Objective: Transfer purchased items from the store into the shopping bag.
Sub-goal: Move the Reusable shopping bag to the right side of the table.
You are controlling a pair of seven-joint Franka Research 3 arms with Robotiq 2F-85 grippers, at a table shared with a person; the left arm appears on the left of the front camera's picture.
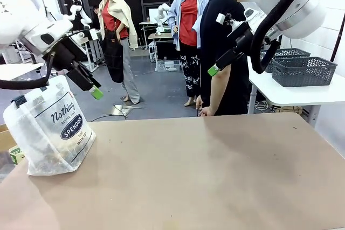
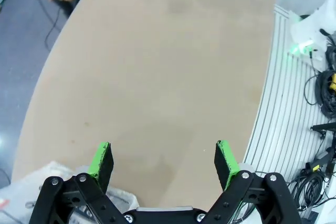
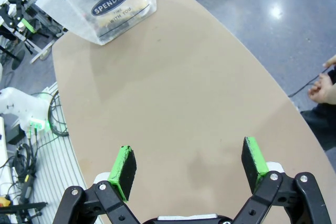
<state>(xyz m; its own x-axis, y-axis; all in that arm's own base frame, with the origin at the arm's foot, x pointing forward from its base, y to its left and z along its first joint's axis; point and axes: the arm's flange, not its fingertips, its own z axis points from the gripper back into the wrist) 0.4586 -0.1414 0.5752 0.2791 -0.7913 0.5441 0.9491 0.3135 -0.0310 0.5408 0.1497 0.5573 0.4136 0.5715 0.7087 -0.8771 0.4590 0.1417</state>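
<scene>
- Fingers of the left gripper point(image 2: 164, 163) stand wide apart, holding nothing, above the table point(image 2: 157, 77).
- Right gripper point(image 3: 190, 169) likewise spread wide and empty, raised over the table's right side.
- Shopping bag point(image 1: 51, 127) stands upright at the table's near left edge, beneath the left gripper.
- Person's hand point(image 1: 205, 111) rests at the far edge.

I'm seeing the shopping bag point(image 1: 51, 130) sitting upright at the table's point(image 1: 205, 176) left end, my left gripper point(image 1: 90, 87) hovering open above it, right gripper point(image 1: 221, 60) hanging open far right of it.
</scene>
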